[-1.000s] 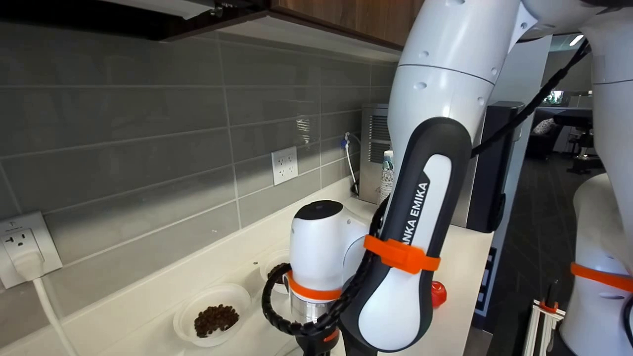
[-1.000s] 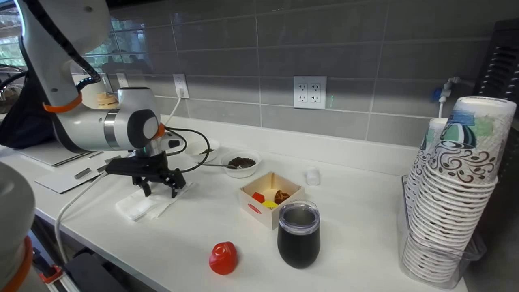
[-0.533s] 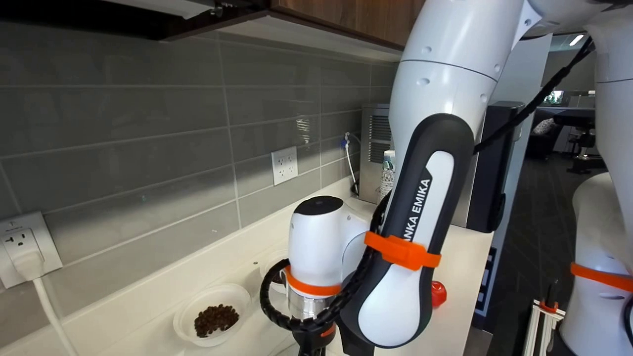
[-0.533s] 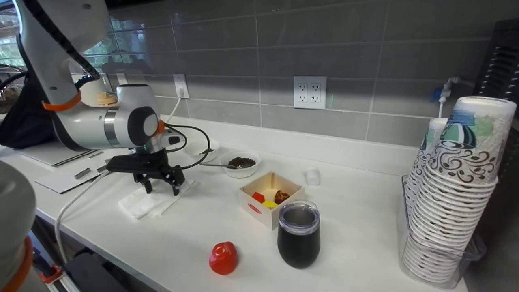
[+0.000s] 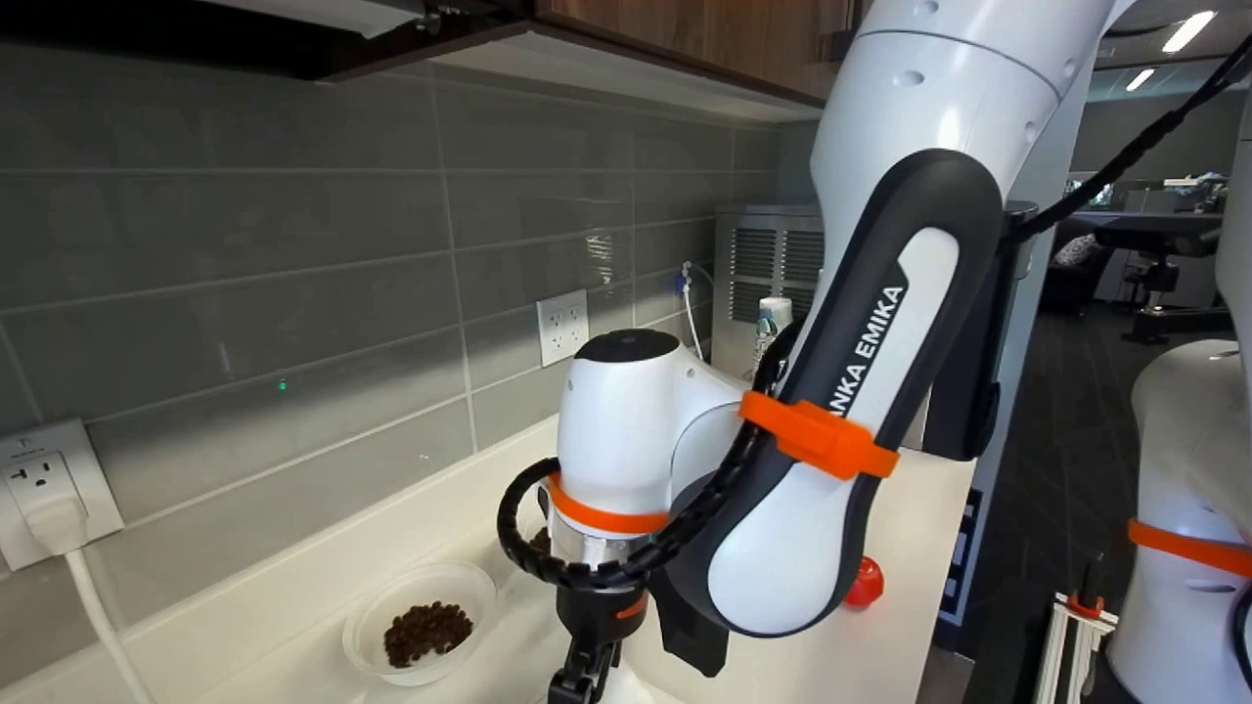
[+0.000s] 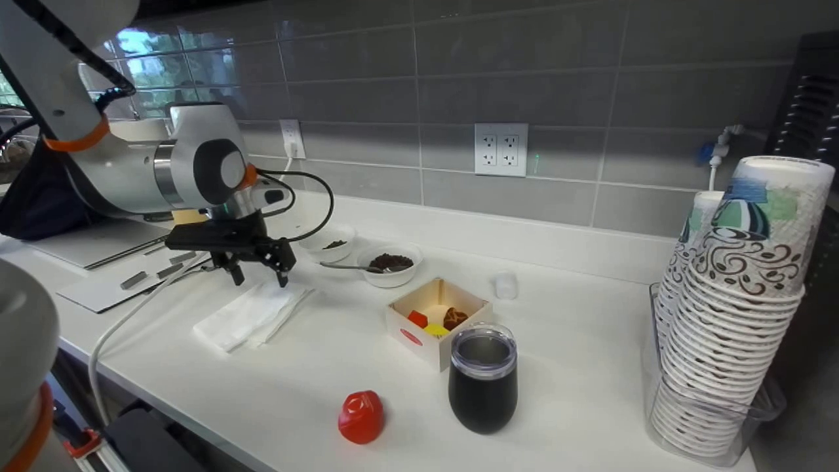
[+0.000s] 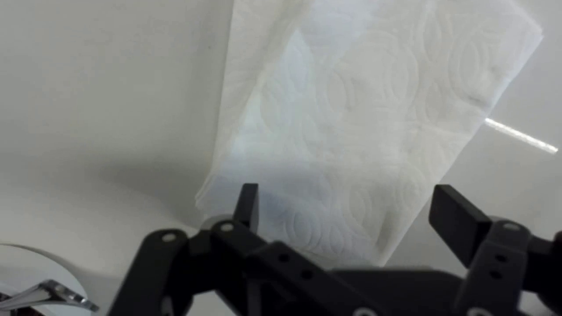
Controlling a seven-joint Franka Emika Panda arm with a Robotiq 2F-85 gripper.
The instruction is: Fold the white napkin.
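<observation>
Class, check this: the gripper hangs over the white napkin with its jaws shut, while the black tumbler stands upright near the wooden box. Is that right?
Not shut: the wrist view shows the gripper open, its fingers apart. It does hang over the white napkin, and the black tumbler does stand upright near the wooden box.

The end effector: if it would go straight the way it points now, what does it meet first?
Most likely the white napkin, below the open end effector; exact depth is unclear.
</observation>
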